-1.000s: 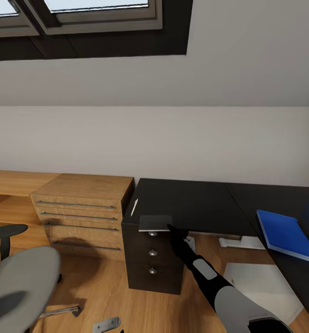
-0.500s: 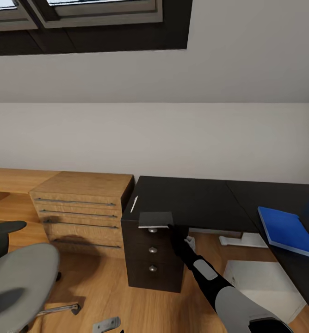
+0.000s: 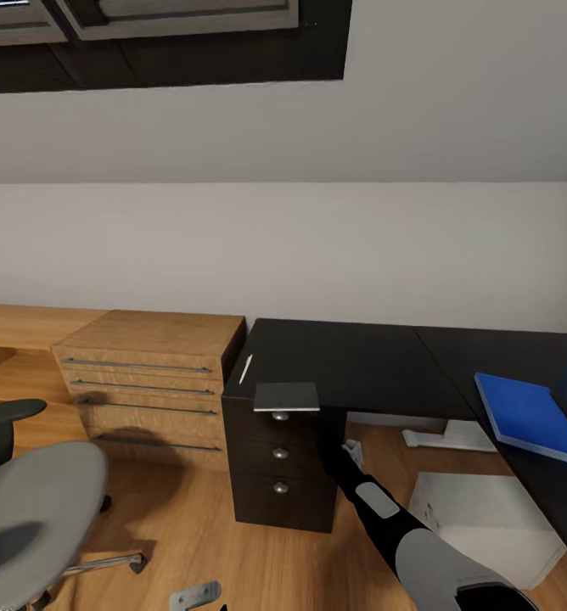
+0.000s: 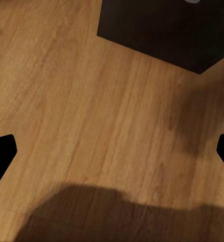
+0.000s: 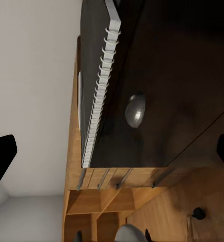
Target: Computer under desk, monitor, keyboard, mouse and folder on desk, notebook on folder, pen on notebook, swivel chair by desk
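Grey notebook [image 3: 286, 396]: it lay flat at the front edge of the black cabinet desk [image 3: 351, 361], just above the top drawer knob [image 3: 279, 416]. It sat in the same spot on that top as a second earlier.
Pale pen [image 3: 246, 369]: it rested on the same top, near the notebook and towards the wooden drawer unit [image 3: 148, 373]; it had not shifted either.
Camera: the whole head view had slid upward between pictures, so the apparent rise of the furniture was the head moving, not the things.
Right tool [image 5: 112, 154]: its fingers stood wide apart with nothing between them. In the right wrist view it faced the notebook's spiral-bound edge and the knob below it. In the head view it had sunk a little beneath the notebook's corner, where before it was level with it.
Left tool [image 4: 112, 151]: spread wide and empty, it pointed at the wood floor [image 4: 91, 101] beside the cabinet's foot.
Blue folder [image 3: 530, 417]: it was already lying on the glossy desk [image 3: 564, 501], off the swivel chair [image 3: 33, 509].
Computer [image 3: 479, 518]: the pale case stood on the floor under the desk.
Meaning for the task: no grasp had been made yet. The notebook's overhanging edge probably offered the right tool a place to pinch. The notebook and then the pen were both left to carry over onto the folder.
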